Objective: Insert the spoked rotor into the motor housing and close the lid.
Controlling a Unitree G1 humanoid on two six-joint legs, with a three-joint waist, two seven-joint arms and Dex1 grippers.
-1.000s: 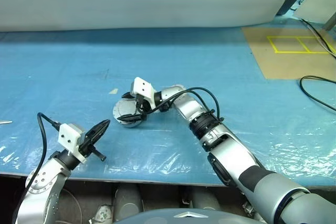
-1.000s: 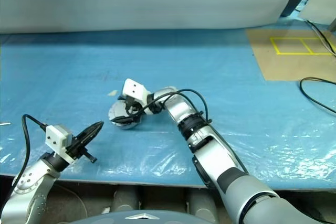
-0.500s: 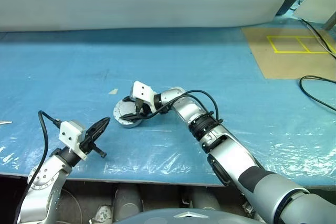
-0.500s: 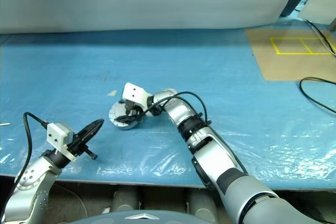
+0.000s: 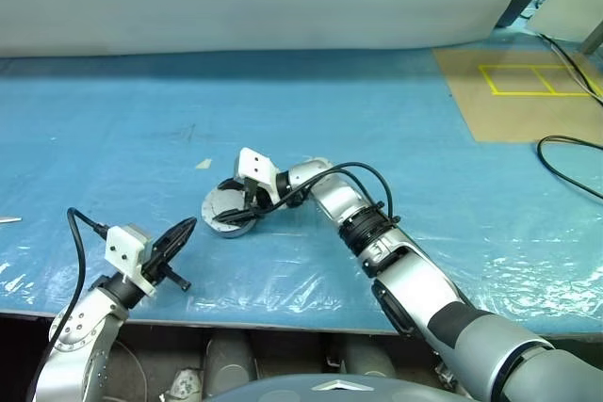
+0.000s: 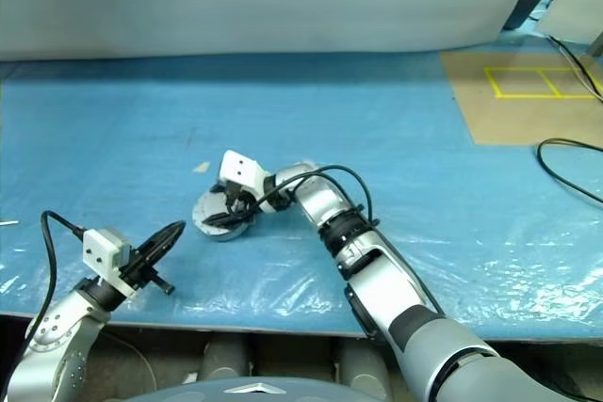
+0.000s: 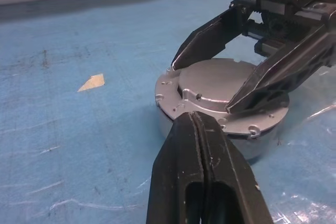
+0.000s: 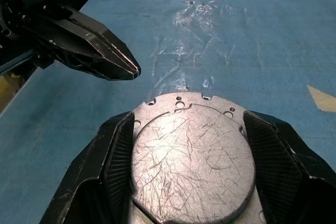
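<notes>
Now the motor housing (image 5: pixel 226 217) sits on the blue-covered table (image 5: pixel 396 129), somewhat left of the middle and nearer the front edge than the back. The lid (image 8: pixel 191 163) lies flat on top of it, plain grey face up, scratched, with small holes along its rim. The right gripper (image 8: pixel 191 177) reaches in from the right, its jaws spread to either side of the lid's raised centre, close against it. The left gripper (image 5: pixel 184 229) hovers near the front edge, just beside the housing, jaws pressed together and empty. A small pale scrap (image 7: pixel 92 82) lies behind the housing.
</notes>
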